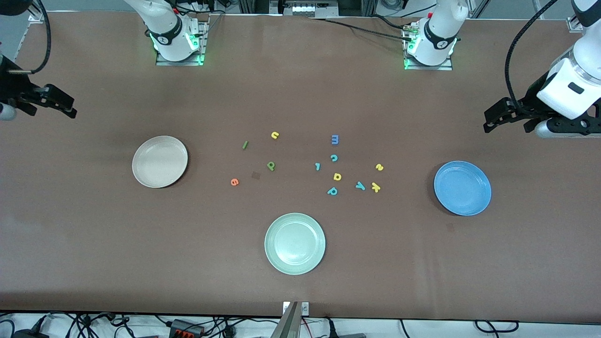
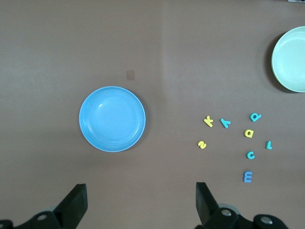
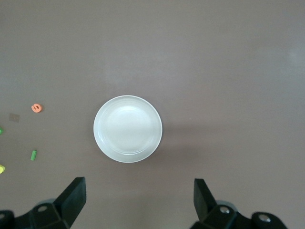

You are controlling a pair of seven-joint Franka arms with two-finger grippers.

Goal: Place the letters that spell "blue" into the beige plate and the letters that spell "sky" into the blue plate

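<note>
Hanging wide and empty, the left claw (image 2: 138, 205) is held above the blue plate (image 2: 112, 119), the right claw (image 3: 138, 202) above the beige plate (image 3: 127, 129), both poised to start.

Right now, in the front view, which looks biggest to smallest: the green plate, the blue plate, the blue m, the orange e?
1. Green plate, though it lies nearest the camera.
2. Blue plate, nearly the same, so unsure.
3. Blue m and orange e: too alike to rank.
</note>
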